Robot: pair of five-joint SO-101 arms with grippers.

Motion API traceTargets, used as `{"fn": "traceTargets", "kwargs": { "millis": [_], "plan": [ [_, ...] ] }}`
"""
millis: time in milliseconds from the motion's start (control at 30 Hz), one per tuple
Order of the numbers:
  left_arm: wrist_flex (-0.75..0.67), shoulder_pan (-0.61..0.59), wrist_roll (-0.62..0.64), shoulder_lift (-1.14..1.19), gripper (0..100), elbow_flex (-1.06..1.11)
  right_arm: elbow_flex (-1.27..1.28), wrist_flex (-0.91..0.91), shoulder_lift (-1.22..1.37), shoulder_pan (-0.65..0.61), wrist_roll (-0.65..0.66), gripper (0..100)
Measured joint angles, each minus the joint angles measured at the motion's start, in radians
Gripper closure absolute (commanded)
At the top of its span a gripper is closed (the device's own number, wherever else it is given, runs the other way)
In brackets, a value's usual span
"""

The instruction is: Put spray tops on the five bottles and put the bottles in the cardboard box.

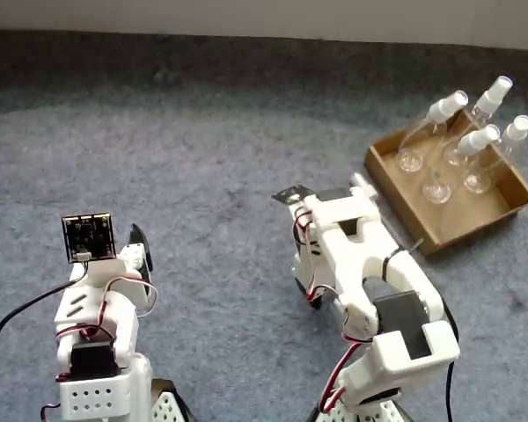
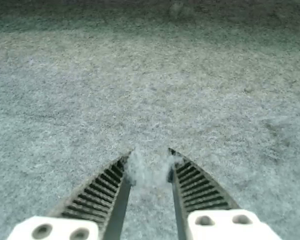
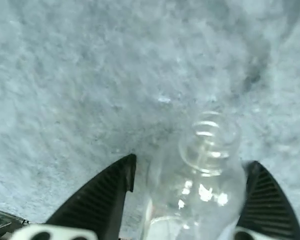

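Observation:
A clear bottle (image 3: 200, 175) with an open threaded neck and no spray top stands between the fingers of my right gripper (image 3: 190, 162). The gripper is open, with a gap between one black finger (image 3: 110, 190) and the bottle's side. The other finger (image 3: 262, 200) is close against the bottle. In the high view the right arm (image 1: 352, 237) stands just left of the cardboard box (image 1: 405, 202). Several clear bottles (image 1: 462, 154) with white spray tops stand in that box. My left gripper (image 2: 150, 155) hangs over bare carpet, slightly open and holding nothing.
Grey carpet (image 1: 202, 132) covers the whole work surface. The box sits at the right, close to the right arm. The left arm (image 1: 97, 308) stands at the near left, with wide carpet beyond it.

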Motion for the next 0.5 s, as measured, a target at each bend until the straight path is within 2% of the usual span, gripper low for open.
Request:
{"fn": "traceTargets", "kwargs": {
  "millis": [300, 500],
  "plan": [
    [0.0, 0.0, 0.0, 0.0, 93, 0.0, 0.006, 0.025, -0.192, 0.0, -0.003, 70.1],
    [0.0, 0.0, 0.0, 0.0, 93, 0.0, 0.18, -0.051, -0.342, 0.0, -0.003, 70.1]
  ]
}}
